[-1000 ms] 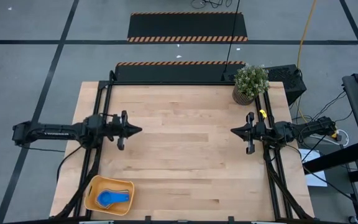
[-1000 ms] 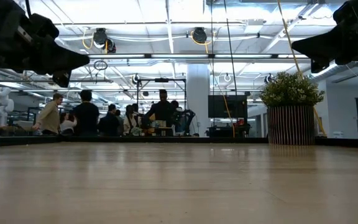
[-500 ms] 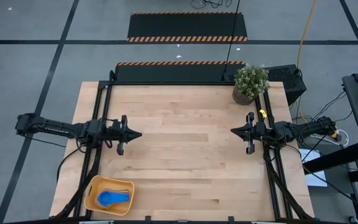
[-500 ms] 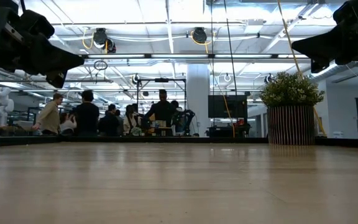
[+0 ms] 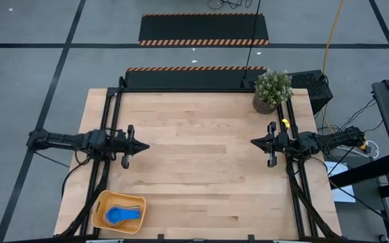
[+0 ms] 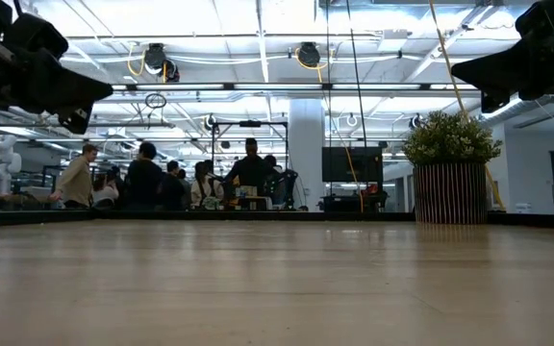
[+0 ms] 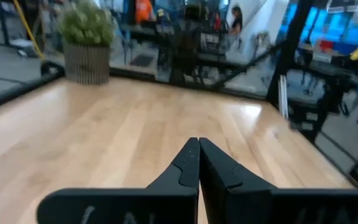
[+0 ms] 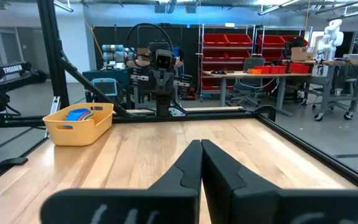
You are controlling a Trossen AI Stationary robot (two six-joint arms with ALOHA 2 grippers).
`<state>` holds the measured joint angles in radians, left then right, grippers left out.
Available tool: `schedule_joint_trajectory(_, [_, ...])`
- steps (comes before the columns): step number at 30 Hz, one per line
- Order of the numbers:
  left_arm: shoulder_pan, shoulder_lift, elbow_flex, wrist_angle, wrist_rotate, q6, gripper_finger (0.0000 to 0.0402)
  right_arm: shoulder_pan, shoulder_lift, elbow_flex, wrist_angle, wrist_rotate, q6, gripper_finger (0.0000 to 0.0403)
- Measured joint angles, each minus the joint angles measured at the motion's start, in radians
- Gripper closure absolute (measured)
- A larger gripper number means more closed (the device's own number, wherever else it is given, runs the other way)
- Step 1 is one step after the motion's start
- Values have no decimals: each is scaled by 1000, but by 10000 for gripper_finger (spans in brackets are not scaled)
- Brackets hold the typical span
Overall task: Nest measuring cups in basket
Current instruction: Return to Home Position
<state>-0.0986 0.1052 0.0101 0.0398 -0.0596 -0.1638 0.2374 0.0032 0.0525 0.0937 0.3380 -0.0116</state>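
The yellow-orange basket [image 5: 118,211] stands at the table's near left corner, with blue measuring cups [image 5: 123,214] lying inside it; the right wrist view also shows the basket [image 8: 79,124] with blue cups [image 8: 79,113] in it. My left gripper [image 5: 146,146] hangs shut over the table's left side, pointing level toward the right edge, well clear of the basket. My right gripper [image 5: 253,142] hangs shut over the right side, pointing toward the left. Both hold nothing.
A potted plant [image 5: 271,90] in a ribbed pot stands at the far right corner. The dark frame rails [image 5: 111,115] run along the table's edges. People stand in the room beyond the far edge [image 6: 152,178].
My left gripper has drawn back toward the table's left edge and swung a little toward the near edge, staying shut and level. The basket and cups lie as before.
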Motion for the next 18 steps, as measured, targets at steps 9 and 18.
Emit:
schedule_joint_trajectory(9, [22,-79,36,-111,-33,58,401,0,0,0,0,0,0,403])
schedule_joint_trajectory(18, [59,-79,33,-104,-15,76,401,0,0,0,0,0,0,403])
